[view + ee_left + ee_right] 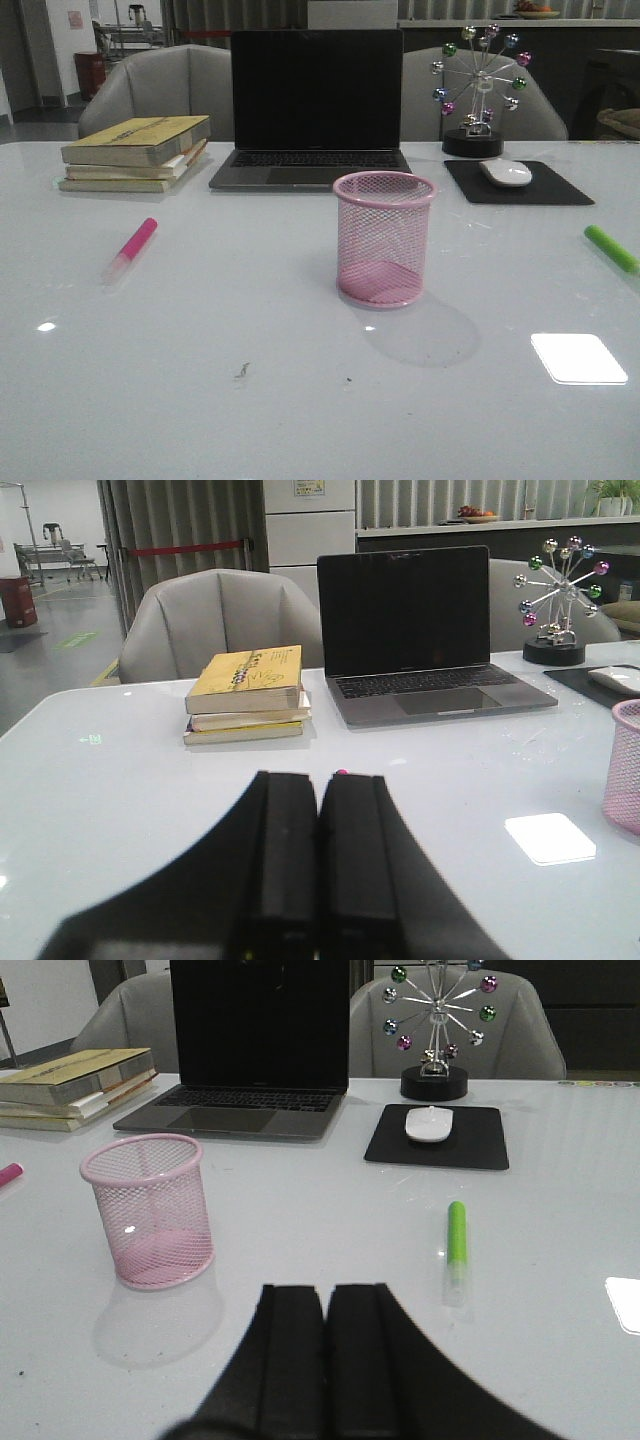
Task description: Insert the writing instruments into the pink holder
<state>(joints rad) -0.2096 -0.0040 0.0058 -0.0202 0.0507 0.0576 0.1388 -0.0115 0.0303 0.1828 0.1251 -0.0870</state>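
The pink holder (pixel 384 239) stands upright and empty in the middle of the table; its side shows in the left wrist view (pixel 628 768) and all of it in the right wrist view (pixel 149 1210). A magenta marker (pixel 131 249) with a pale cap lies flat at the left; only its tip (pixel 342 772) peeks past my left gripper (pixel 320 778), which is shut with nothing held. A green marker (pixel 611 247) lies at the right edge. In the right wrist view the green marker (pixel 456 1248) lies beside my right gripper (pixel 326 1290), shut and empty. Neither gripper appears in the front view.
A stack of books (pixel 135 152) sits at the back left, an open laptop (pixel 312 110) behind the holder, a white mouse (pixel 506 172) on a black pad (pixel 520 185), and a ball-wheel ornament (pixel 478 90) at the back right. Grey chairs stand behind the table.
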